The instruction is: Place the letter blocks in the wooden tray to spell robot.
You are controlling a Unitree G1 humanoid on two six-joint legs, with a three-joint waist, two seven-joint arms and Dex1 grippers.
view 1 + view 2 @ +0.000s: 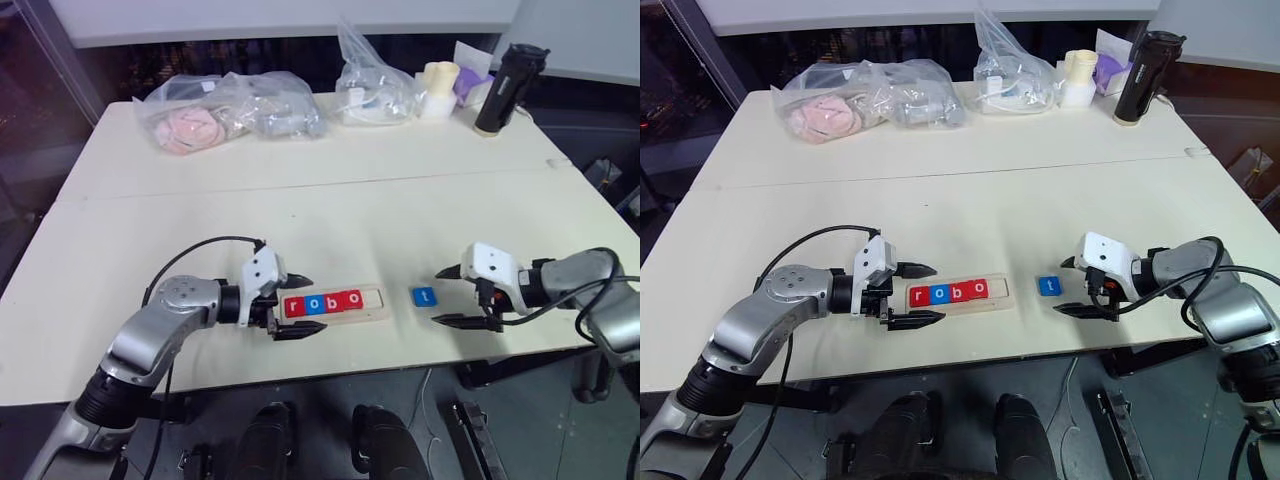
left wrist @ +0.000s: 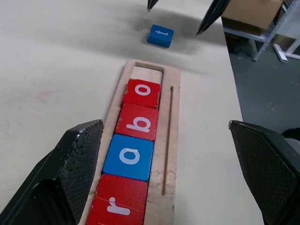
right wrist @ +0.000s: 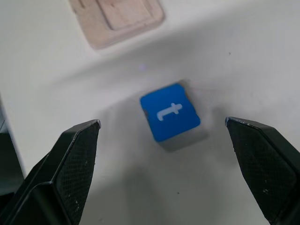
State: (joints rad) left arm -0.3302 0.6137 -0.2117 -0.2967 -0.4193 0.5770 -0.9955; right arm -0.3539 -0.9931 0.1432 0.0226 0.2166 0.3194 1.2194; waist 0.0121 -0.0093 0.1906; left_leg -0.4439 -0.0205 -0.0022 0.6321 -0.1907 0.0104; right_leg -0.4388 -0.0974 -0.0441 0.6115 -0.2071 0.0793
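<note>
The right pincer (image 1: 450,296) sits low over the counter (image 1: 330,210) at about four o'clock in the head views, its two black fingers spread wide apart and empty, tips aimed toward the blue t block (image 1: 423,296). That block lies flat on the counter just beside the fingertips, off the tray's right end and not touching it; from the right wrist it shows between the two fingers (image 3: 75,164), clear of both.

The left pincer (image 1: 297,306) rests at about seven o'clock, also wide apart and holding nothing, its fingers straddling the left end of the wooden tray (image 1: 378,296). The tray lies lengthwise along the counter's near edge. Four blocks sit in its recess, touching in a row: a red r (image 1: 293,306), a blue o (image 1: 313,304), a red b (image 1: 334,301) and a red o (image 1: 353,298). The slot at the tray's right end is open.

Along the far edge, from eleven to one o'clock, lie clear plastic bags (image 1: 230,110), a cream container (image 1: 438,88) and a black bottle (image 1: 508,88).
</note>
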